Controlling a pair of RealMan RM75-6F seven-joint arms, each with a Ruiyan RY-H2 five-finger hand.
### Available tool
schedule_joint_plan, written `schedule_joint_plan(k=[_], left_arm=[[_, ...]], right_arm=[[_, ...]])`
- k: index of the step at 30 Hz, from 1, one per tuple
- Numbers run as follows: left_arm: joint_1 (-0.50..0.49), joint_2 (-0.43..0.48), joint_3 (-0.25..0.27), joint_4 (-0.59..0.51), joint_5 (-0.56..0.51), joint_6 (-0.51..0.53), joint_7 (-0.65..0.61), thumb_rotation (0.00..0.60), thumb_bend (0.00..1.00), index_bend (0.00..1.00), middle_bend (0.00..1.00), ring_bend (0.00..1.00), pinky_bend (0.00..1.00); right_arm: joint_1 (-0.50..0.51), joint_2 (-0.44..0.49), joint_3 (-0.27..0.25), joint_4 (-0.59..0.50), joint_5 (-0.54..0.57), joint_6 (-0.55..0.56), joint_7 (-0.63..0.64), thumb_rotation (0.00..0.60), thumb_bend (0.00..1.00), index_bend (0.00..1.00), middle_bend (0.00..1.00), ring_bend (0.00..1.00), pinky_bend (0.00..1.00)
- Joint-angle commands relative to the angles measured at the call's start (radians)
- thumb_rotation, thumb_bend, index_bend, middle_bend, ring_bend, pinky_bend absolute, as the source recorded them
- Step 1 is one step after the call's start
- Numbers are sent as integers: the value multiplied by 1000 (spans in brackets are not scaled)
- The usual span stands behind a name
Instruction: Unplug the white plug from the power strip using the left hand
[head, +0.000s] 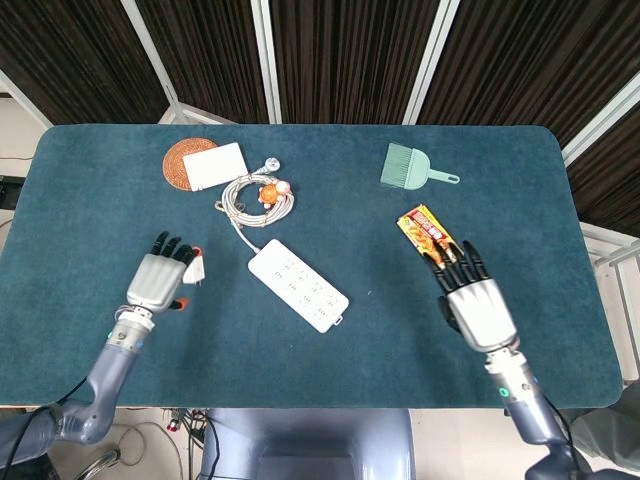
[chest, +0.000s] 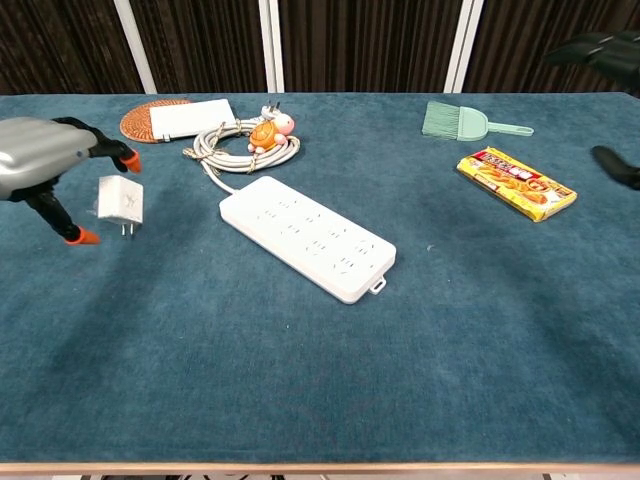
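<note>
The small white cube-shaped plug (chest: 120, 203), its metal prongs pointing down, is out of the long white power strip (chest: 307, 236) and is in the left part of the table, well apart from the strip. The left hand (chest: 45, 165) is beside it with orange-tipped fingers (chest: 80, 236) spread around it; whether they grip the plug or only flank it I cannot tell. The power strip lies diagonally near the middle of the teal felt-covered table (head: 330, 380), its coiled white cord (head: 250, 195) trailing toward the far edge. The right hand (head: 476, 305) hovers near the right edge with dark fingers spread, holding nothing, its fingertips close to the flat orange snack packet (head: 426, 233).
</note>
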Motion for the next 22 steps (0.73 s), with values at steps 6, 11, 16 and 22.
schedule_joint_plan(k=[6, 11, 16, 22], left_arm=[[120, 79, 18, -110, 52, 138, -113, 600, 75, 181, 188, 63, 23], [255, 119, 99, -163, 185, 318, -209, 600, 24, 166, 166, 55, 14], [371, 158, 167, -162, 286, 455, -298, 600, 10, 113, 114, 17, 0], [459, 206, 212, -130, 377, 560, -353, 600, 1, 59, 61, 0, 0]], right_arm=[[-111, 91, -16, -22, 25, 109, 114, 600, 508, 0, 0, 0, 0], [-188, 132, -50, 18, 36, 156, 218, 600, 390, 0, 0, 0, 0], [-245, 158, -64, 75, 28, 206, 328, 600, 357, 0, 0, 0, 0], [-288, 175, -70, 124, 25, 235, 396, 600, 346, 0, 0, 0, 0]])
